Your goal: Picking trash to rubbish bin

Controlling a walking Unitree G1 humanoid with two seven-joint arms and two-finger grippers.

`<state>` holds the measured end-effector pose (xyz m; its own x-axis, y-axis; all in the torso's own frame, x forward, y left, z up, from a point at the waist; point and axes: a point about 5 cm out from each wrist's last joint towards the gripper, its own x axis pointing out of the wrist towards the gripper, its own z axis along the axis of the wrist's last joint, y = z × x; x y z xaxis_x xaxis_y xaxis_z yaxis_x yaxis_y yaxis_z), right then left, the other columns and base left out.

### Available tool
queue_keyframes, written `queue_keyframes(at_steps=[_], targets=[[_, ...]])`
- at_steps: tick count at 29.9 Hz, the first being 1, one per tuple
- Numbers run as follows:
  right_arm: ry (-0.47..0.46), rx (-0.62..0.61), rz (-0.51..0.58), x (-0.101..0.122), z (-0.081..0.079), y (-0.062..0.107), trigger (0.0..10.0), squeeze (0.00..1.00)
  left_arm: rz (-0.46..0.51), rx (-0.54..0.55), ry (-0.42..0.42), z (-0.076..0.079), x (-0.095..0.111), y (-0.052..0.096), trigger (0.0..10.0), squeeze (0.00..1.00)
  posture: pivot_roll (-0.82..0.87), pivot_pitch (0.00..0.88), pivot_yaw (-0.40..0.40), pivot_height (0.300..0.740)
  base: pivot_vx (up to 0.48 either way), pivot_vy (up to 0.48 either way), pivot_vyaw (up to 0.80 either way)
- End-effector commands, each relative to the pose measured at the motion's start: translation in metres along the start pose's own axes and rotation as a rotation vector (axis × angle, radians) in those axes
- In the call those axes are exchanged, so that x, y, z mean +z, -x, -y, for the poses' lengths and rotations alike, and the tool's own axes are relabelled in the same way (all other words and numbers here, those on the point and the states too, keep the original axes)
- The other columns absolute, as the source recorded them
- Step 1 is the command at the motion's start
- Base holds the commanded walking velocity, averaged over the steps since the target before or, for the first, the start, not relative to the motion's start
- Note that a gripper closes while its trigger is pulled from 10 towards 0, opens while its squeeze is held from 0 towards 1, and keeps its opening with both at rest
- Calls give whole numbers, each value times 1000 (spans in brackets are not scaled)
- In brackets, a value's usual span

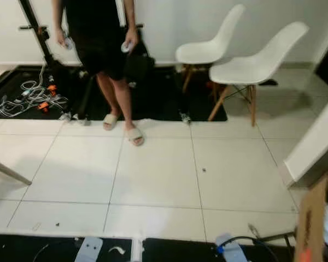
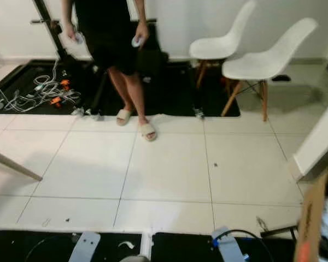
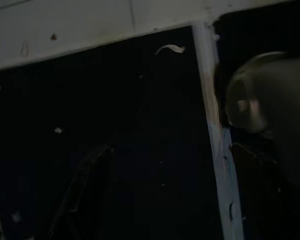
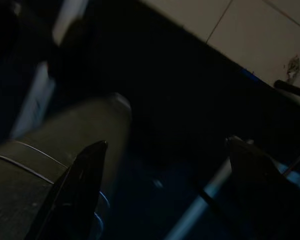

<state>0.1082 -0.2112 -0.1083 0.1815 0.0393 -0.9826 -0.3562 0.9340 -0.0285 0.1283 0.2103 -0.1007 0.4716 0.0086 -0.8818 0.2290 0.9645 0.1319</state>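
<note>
Two white chairs (image 1: 246, 60) stand on the far side of the tiled floor (image 1: 153, 174), right of a person (image 1: 106, 60) in sandals. Cardboard bin (image 1: 311, 218) at right edge. Right gripper (image 4: 165, 165) fingers apart; left gripper (image 3: 165, 165) spread, both low over black mat.

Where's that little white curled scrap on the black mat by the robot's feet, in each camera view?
Left eye view: white scrap at the bottom edge, left of centre.
Right eye view: white scrap at the bottom edge, left of centre.
Left wrist view: white scrap near the top.
Right wrist view: too dark to tell.
Shared landmark: the white strip beside it.
</note>
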Motion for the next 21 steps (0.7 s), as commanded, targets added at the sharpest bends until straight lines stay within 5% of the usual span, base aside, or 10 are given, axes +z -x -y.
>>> queue_keyframes(at_steps=[1, 21], targets=[[11, 12, -32, -11, -6, -1, 10000, 0, -16, -8, -8, 3, -4, 0, 10000, 0, 130, 28, -7, 740, 0, 0, 781], [41, 12, -51, -17, -7, -1, 10000, 0, -18, -13, -13, 7, -4, 0, 10000, 0, 129, 29, -13, 740, 0, 0, 783]])
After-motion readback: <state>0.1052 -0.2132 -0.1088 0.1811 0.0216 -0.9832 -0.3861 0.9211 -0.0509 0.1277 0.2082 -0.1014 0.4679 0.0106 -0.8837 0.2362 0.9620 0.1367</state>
